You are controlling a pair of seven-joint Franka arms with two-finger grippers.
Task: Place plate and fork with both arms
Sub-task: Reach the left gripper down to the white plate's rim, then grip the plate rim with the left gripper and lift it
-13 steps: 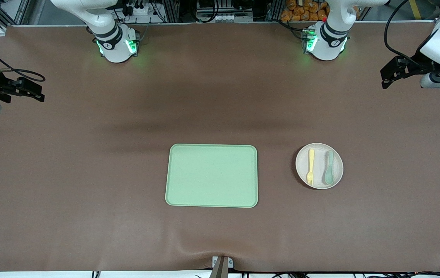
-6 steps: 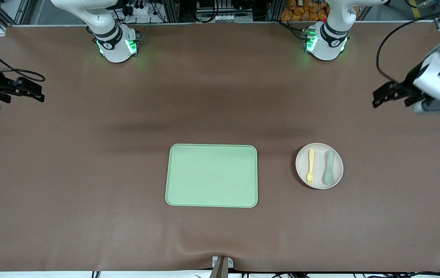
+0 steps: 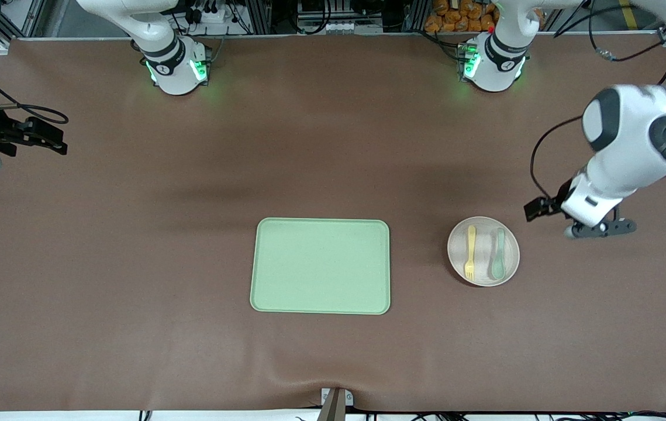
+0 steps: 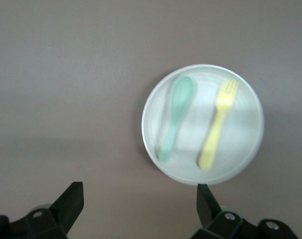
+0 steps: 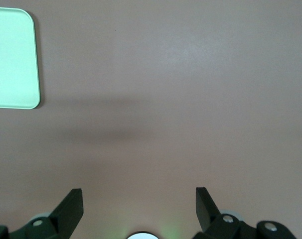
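A brown surface fills the front view, with the two arms' green-lit bases along its upper edge; near its middle lies a rectangular light-green tray, nothing on it; beside the tray, toward the left arm's end of the surface, sits the plate, small, round and pale, apart from the tray; on the plate lie the fork and a grey-green spoon side by side and not touching, the fork on the tray's side, the tines and the spoon's bowl both pointing toward the front camera; the left tool hangs in the air over bare surface just beside the plate, toward the left arm's end of the surface; in the left wrist view its two fingers stand wide apart with nothing between them, and the plate, fork and spoon show ahead of them; the right tool waits over the right arm's end of the surface, well apart from the tray; its fingers are likewise spread and empty, with a corner of the tray in its wrist view.
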